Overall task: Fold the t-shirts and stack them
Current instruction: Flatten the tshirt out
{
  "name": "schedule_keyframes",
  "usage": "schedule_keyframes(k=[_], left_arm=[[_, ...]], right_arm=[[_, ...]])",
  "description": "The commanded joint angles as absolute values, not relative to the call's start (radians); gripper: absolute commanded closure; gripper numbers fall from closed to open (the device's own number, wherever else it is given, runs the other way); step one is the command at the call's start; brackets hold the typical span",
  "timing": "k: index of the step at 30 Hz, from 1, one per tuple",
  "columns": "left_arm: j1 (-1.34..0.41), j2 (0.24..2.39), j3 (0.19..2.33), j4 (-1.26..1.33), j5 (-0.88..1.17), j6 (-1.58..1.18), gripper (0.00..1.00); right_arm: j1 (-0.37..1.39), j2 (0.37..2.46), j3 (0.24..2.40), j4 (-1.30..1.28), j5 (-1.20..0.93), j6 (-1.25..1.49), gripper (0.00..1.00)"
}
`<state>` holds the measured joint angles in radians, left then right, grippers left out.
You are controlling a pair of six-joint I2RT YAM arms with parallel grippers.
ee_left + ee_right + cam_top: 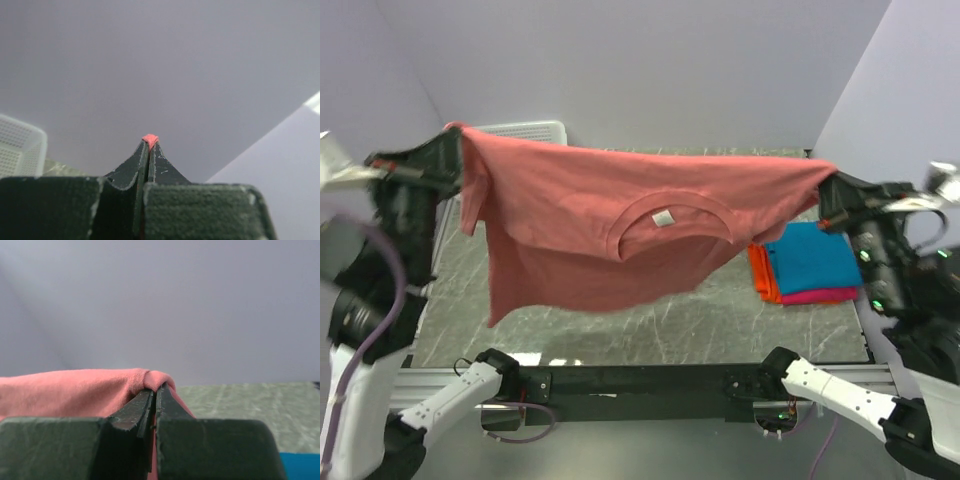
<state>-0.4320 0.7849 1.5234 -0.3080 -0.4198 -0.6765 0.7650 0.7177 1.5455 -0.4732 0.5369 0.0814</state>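
Holding up a large dusty salmon-red cloth t-shirt [620, 235] in the air between both arms, spreading it wide above the grey-green marbled table top [670, 330]. Clamping one upper corner with the black left gripper [453, 165], pressing both fingers together on the cloth and showing only a small red tip above them in the left wrist view. Clamping the opposite upper corner with the black right gripper [827, 195], closing the fingers tight on a rounded fold of the fabric in the right wrist view. Sagging in the middle, hanging lower on the left side, turning the round neck opening and the small white neck label [663, 218] toward the top camera. Lying on the table at the right, partly under the raised shirt: a folded teal-blue t-shirt [815, 255] on top, resting on a folded magenta-pink t-shirt [820, 297] and a folded orange t-shirt [761, 272], all in one stack. Standing at the far left corner behind the left gripper: a white plastic mesh basket [525, 130].
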Motion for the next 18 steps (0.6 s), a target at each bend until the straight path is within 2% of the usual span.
schedule_keyframes(k=[1, 4, 6, 10, 14, 18], left_arm=[[-0.431, 0.972, 1.575, -0.345, -0.505, -0.632, 0.99], [-0.41, 1.147, 1.666, -0.367, -0.467, -0.615, 0.99], [-0.338, 1.241, 1.757, -0.387, -0.352, -0.617, 0.99], [-0.23, 1.498, 1.974, -0.414, -0.221, -0.6, 0.99], [-0.207, 1.627, 2.257, -0.475, -0.167, -0.589, 0.99], [-0.206, 1.626, 2.281, -0.483, -0.138, -0.575, 0.99]], right_arm=[[0.744, 0.834, 1.526, -0.388, 0.716, 0.0, 1.0], [0.594, 0.921, 1.532, -0.36, 0.646, -0.023, 1.0], [0.443, 0.975, 1.568, -0.357, 0.487, -0.002, 1.0], [0.312, 1.145, 1.658, -0.325, 0.351, -0.003, 1.0], [0.219, 1.25, 1.842, -0.347, 0.238, 0.024, 1.0], [0.198, 1.243, 1.89, -0.368, 0.193, 0.029, 1.0]])
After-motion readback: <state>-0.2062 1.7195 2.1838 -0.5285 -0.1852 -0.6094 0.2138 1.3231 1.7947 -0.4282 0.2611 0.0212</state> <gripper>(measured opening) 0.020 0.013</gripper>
